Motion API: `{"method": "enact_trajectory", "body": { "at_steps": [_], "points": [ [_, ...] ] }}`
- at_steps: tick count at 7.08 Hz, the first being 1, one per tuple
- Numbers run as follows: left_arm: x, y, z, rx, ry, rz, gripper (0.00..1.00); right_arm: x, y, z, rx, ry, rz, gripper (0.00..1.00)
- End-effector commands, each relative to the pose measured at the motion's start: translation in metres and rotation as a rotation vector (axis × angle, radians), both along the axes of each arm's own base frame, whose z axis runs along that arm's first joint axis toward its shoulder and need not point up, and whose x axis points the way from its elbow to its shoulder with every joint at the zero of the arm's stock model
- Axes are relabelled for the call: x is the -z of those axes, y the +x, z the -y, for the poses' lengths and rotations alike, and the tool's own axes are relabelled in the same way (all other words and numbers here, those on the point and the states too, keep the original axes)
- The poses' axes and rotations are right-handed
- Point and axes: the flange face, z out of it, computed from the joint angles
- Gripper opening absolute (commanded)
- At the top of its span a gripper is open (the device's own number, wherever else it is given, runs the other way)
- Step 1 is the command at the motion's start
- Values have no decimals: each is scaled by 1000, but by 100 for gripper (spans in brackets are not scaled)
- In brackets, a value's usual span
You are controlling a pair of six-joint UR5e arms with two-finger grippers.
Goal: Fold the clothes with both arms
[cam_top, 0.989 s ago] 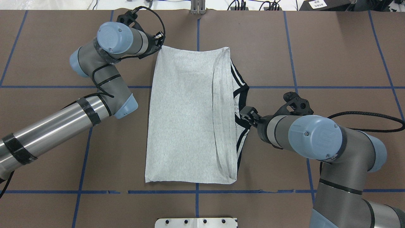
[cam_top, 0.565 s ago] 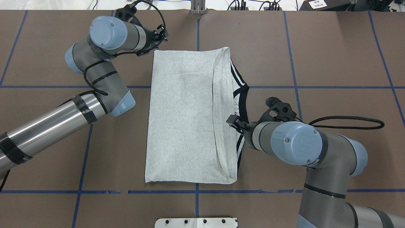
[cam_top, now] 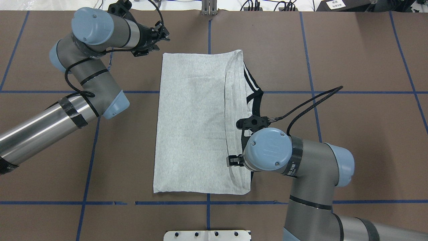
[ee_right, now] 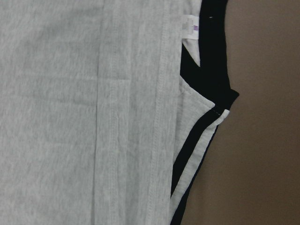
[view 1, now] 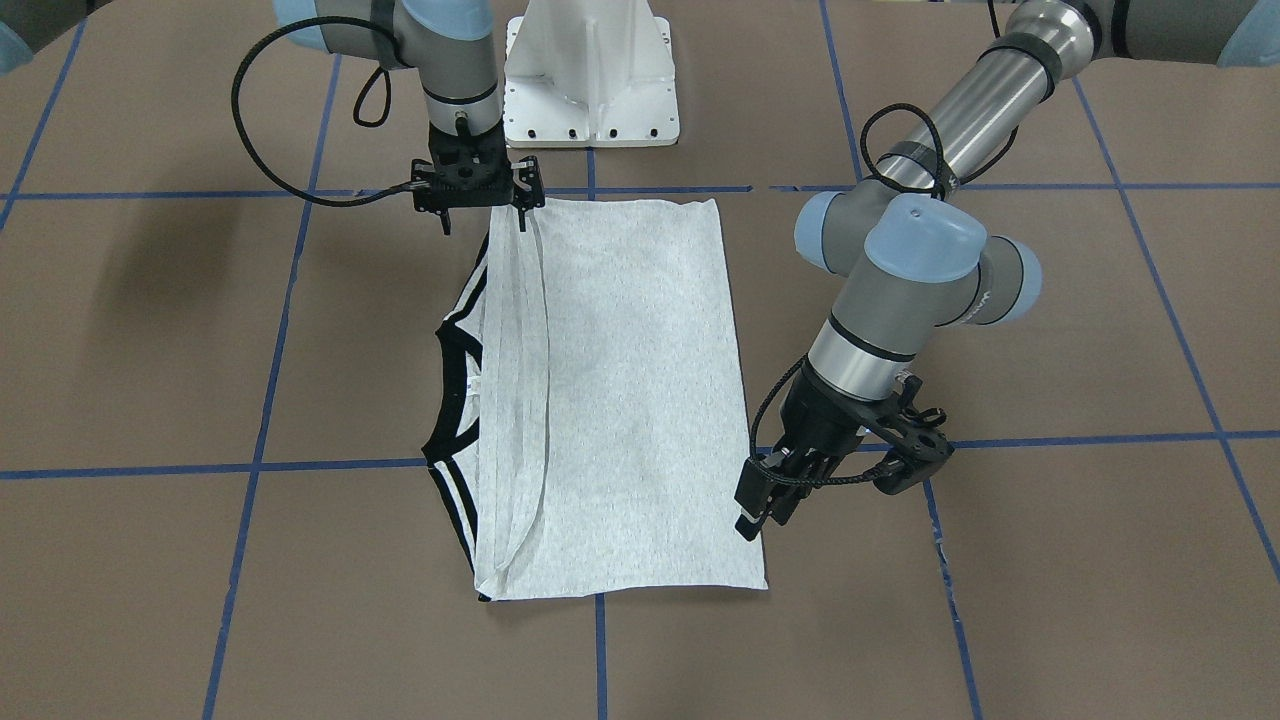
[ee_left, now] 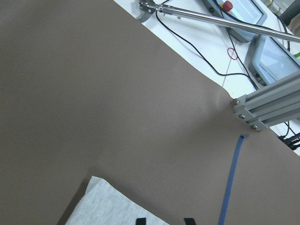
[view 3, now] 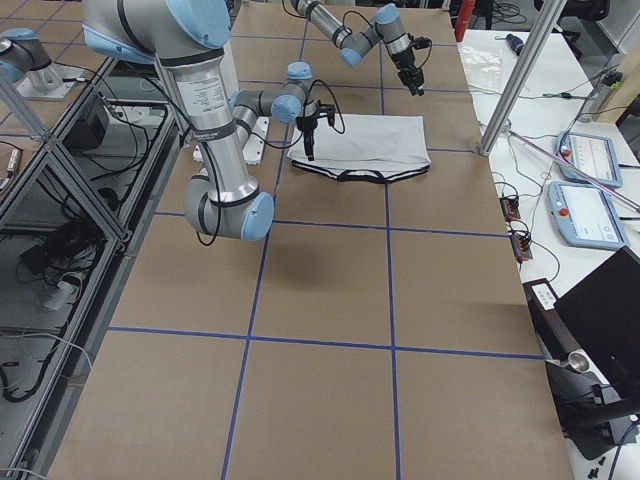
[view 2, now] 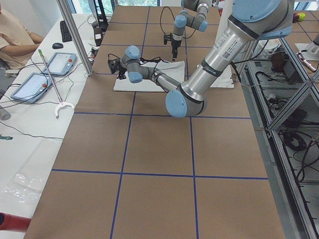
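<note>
The grey T-shirt [cam_top: 194, 124] lies folded in a long rectangle, back side up, with its print hidden. Its black-striped collar and cuffs [cam_top: 252, 90] stick out from under the right fold. It also shows in the front view [view 1: 630, 400] and both wrist views [ee_left: 108, 206] [ee_right: 70, 117]. My left gripper [cam_top: 161, 36] is open and empty, just off the shirt's far-left corner and above the table [view 1: 760, 505]. My right gripper [cam_top: 230, 161] points down over the right fold near the near hem [view 1: 485, 215]. It looks open and holds nothing.
The white pedestal base [view 1: 590, 70] stands at the near table edge. An aluminium post [cam_top: 209, 7] stands at the far edge, with cables behind it. Blue tape lines [cam_top: 100, 202] cross the brown table cover. Teach pendants [view 2: 60, 62] and a person [view 2: 15, 35] are beside the table.
My left gripper let the far-left corner settle flat and drew back up and to the left. My right gripper moved from the collar along the right fold toward the near hem. The shirt stayed put.
</note>
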Motion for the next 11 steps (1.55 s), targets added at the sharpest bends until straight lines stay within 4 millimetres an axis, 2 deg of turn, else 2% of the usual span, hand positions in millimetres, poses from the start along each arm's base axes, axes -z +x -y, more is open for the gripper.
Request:
{"method": "enact_trajectory", "body": {
  "at_steps": [1,2,4,6,7,8,9,10,11],
  "points": [
    [-5,-3,-1,1,-5,2,56,-2,-35,4,135,35,-67,100],
    [-2,-4,-3,1,0,-3,56,1,-50,8,140,23,-90,100],
    [-13,-5,-6,0,-7,4,56,-7,-58,0,157,17,-107,100],
    [-11,-6,-7,0,-5,2,56,-23,-59,-9,171,3,-161,100],
    [-8,-7,-8,0,-1,-2,56,-33,-48,-12,176,2,-176,100],
    [-3,-11,-9,3,8,-10,56,-52,-17,-5,192,29,-188,100],
    [0,-11,-10,2,9,-13,56,-77,26,-13,231,61,-200,100],
    [4,-12,-11,1,10,-16,56,-83,48,-26,234,62,-189,100],
    [3,-13,-11,2,9,-13,56,-72,38,-35,233,59,-170,100]
  ]
}}
